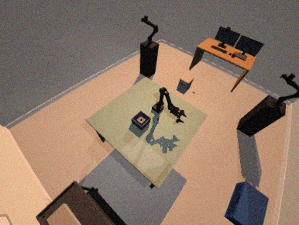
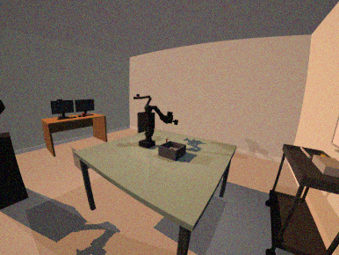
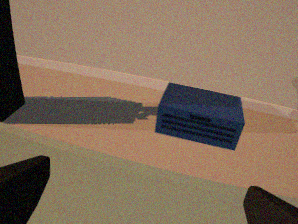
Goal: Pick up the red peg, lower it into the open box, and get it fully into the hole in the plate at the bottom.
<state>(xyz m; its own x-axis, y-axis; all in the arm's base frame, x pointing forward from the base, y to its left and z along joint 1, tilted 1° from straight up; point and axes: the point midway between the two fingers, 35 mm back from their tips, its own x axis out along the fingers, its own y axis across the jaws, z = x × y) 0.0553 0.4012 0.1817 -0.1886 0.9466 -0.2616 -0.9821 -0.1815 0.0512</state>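
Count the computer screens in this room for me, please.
2. The left screen and the right screen stand side by side on the orange desk. Any outside these views would be missed.

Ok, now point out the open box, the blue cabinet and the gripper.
open box (image 1: 135, 121) (image 2: 166, 152): top and exterior views, side wall
blue cabinet (image 3: 202, 103): wrist view, top face
gripper (image 3: 150, 183): wrist view, midway between fingertips

The table (image 1: 116, 112) (image 2: 176, 180) (image 3: 100, 175) is plain pale green.
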